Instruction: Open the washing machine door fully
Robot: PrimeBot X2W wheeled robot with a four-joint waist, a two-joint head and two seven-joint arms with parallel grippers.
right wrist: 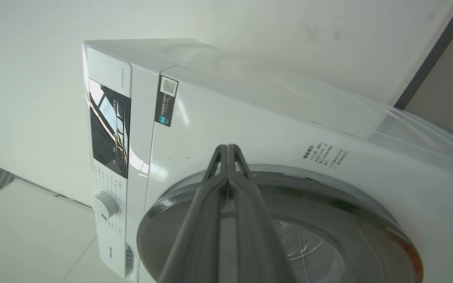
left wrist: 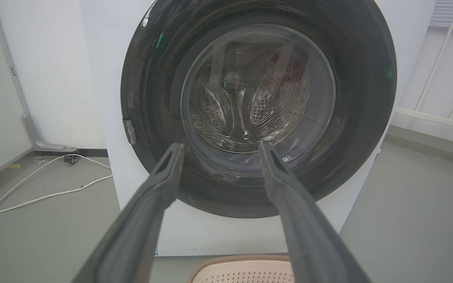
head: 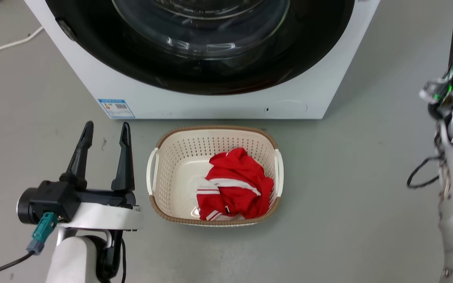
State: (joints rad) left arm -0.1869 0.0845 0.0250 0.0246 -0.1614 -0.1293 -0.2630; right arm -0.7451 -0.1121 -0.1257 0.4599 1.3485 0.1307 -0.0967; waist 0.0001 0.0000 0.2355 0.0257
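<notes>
Risk first. The washing machine door (head: 313, 51) is sitting shut and flush against the washing machine (head: 210, 104). Its glossy black face is offering me no grip that I can make out. A small grey fitting (left wrist: 129, 131) is showing on its rim, but I cannot tell whether it is a latch or a hinge. If I am pulling from the hinge side, the door is going nowhere and my tips are skating off the gloss. The laundry basket (head: 214, 128), holding a red garment (head: 234, 181), is standing just in front of the machine under the door. In my judgement a low arm path is risking a knock against it.

Positions. I am holding my left gripper (head: 106, 127) low beside the basket and well apart from the door. Its jaws are standing apart and empty, aiming at the lower part of the glass bowl (left wrist: 258, 90). I am carrying my right gripper (right wrist: 228, 149) raised at the machine's right. Its jaws are pressing together on nothing, and its tips are lining up with the door's upper rim. Whether they are touching it, I cannot tell.
</notes>
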